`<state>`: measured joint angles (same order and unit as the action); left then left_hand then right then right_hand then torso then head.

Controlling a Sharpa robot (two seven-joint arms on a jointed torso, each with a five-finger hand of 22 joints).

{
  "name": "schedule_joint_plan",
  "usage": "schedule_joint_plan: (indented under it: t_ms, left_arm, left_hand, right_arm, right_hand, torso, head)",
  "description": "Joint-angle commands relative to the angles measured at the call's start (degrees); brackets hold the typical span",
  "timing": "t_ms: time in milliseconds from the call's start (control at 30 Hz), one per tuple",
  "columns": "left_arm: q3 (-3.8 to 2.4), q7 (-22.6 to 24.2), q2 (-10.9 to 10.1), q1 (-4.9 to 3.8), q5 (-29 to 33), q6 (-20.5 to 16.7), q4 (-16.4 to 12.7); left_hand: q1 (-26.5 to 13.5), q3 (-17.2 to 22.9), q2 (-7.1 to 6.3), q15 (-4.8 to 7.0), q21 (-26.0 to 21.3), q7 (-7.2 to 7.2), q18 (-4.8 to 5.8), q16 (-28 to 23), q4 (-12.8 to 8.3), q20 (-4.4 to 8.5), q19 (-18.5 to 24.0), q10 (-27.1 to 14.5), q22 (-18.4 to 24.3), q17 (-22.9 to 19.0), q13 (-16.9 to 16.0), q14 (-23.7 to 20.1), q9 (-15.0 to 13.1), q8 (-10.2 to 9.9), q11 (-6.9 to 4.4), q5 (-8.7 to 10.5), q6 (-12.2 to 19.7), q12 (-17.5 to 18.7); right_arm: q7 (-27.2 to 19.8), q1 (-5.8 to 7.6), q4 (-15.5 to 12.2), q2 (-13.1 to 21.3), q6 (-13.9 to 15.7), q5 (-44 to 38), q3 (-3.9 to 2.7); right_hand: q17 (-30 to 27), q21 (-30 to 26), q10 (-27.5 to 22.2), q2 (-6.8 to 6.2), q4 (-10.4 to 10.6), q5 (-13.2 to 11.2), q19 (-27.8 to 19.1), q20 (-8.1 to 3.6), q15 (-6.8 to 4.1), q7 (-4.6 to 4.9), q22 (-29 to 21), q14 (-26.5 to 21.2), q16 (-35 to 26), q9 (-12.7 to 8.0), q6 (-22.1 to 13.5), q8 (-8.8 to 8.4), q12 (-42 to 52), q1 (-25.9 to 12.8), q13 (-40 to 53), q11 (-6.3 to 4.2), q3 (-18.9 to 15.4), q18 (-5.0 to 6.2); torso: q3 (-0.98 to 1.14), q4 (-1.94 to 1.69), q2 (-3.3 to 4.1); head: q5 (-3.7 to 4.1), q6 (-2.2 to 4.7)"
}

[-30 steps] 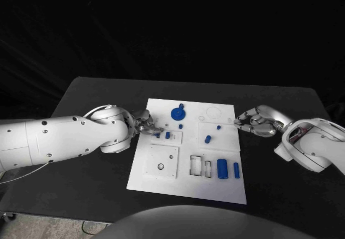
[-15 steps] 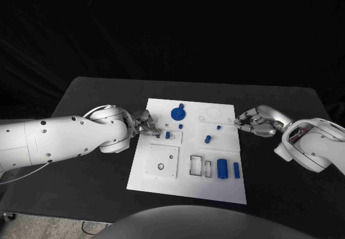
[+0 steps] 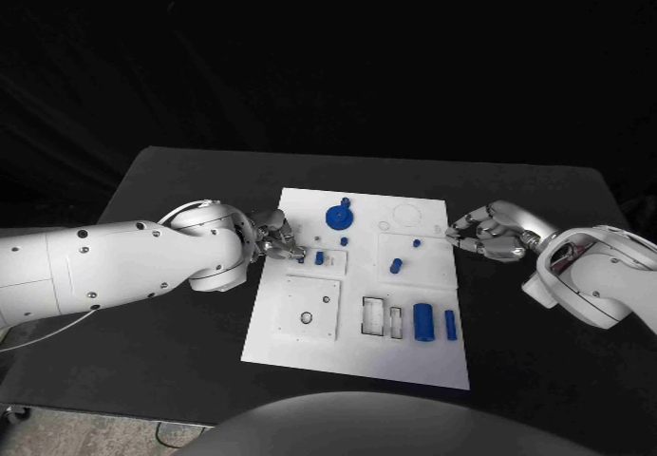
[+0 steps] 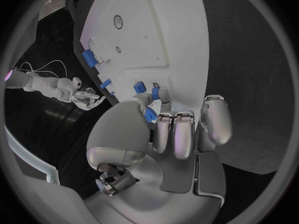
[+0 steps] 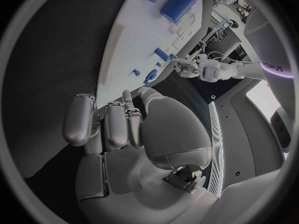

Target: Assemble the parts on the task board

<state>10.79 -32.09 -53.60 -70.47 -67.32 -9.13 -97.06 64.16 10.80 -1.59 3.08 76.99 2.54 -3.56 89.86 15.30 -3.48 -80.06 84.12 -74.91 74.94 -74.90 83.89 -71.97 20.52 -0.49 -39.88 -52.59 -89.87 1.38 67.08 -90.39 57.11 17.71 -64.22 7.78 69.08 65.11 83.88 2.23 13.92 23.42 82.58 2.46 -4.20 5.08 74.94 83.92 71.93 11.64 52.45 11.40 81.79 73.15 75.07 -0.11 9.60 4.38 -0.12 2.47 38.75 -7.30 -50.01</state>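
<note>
At the left edge of the task board (image 3: 359, 285), the left hand (image 3: 274, 237) has its fingers curled down over the board's upper-left block; the left wrist view shows a small blue part (image 4: 149, 113) pinched between its fingertips (image 4: 163, 95), just beside a blue peg (image 4: 139, 87) standing in the board. Beside that hand in the head view, another short blue peg (image 3: 319, 257) stands upright in the same raised block. Farther up the board lies a round blue disc with a small tab (image 3: 337, 218), and toward the board's middle two more blue pegs (image 3: 394, 266) stand apart from each other. Nearer the robot, a square white plate with a small hole (image 3: 309, 308) sits on the left, next to it an empty rectangular slot (image 3: 372, 315), and then a wide blue cylinder (image 3: 424, 322) and a thin blue bar (image 3: 451, 325) lying side by side. Off the board's right edge, the right hand (image 3: 487, 233) hangs above the black bench (image 3: 178, 180), fingers curled together toward the thumb with nothing visible between them; the right wrist view shows the same curled fingers (image 5: 115, 124) and no part within them.
</note>
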Motion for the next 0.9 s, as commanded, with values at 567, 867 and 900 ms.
schedule_joint_plan:
  t_ms: [567, 867, 900]
  left_arm:
    - [0.66, -1.25, 0.36, 0.79, -2.29, 6.21, -0.35]
    - [0.65, -1.75, 0.35, 0.78, -2.33, 6.74, -0.38]
    - [0.65, -1.83, 0.33, 0.78, -2.36, 6.67, -0.33]
  left_hand:
    - [2.49, 0.85, -1.11, 0.1, -0.31, -0.03, -0.01, 0.14, -1.01, 0.15, 0.63, 5.88, -10.37, 15.06, -15.1, 6.11, 0.12, 0.2, -0.43, 0.57, 0.37, -0.13]
    - [3.27, 1.25, -1.11, 0.13, -0.37, -0.12, -0.02, 0.14, -1.41, 0.17, 0.67, 5.88, -10.35, 15.06, -15.1, 6.11, 0.2, 0.29, -0.49, 0.98, 0.14, -0.13]
    - [3.44, 1.37, -1.05, 0.15, -0.34, -0.14, -0.02, 0.14, -1.49, 0.18, 0.65, 5.88, -10.36, 15.06, -15.1, 6.11, 0.22, 0.3, -0.51, 1.0, 0.12, -0.13]
  right_arm:
    - [0.61, -0.12, -0.01, 0.08, -1.21, -0.07, 0.0]
    - [0.77, -0.14, -0.01, 0.07, -1.41, -0.07, 0.0]
    - [0.79, -0.14, -0.01, 0.08, -1.43, -0.07, 0.0]
  right_hand:
    - [-0.08, -0.23, 0.56, 0.01, -0.15, 0.31, -0.46, -0.09, 0.32, 0.31, 7.39, 2.48, -0.38, 0.1, 0.2, -0.28, -0.16, 0.78, 4.97, 0.15, 0.33, 0.58]
    - [-0.23, -0.4, 0.48, 0.06, -0.22, 0.39, -0.51, -0.07, 0.34, 0.33, 7.35, 2.45, -0.51, 0.14, 0.21, -0.3, -0.27, 0.86, 4.85, 0.19, 0.43, 0.6]
    - [-0.23, -0.4, 0.48, 0.06, -0.22, 0.39, -0.51, -0.07, 0.34, 0.33, 7.35, 2.45, -0.51, 0.14, 0.21, -0.3, -0.27, 0.86, 4.85, 0.19, 0.43, 0.6]
  torso:
    - [-0.04, -0.01, 0.02]
    - [-0.04, 0.05, 0.05]
    - [-0.04, 0.05, 0.05]
  head:
    - [0.0, 0.01]
    - [-0.1, 0.01]
    - [-0.08, 0.01]
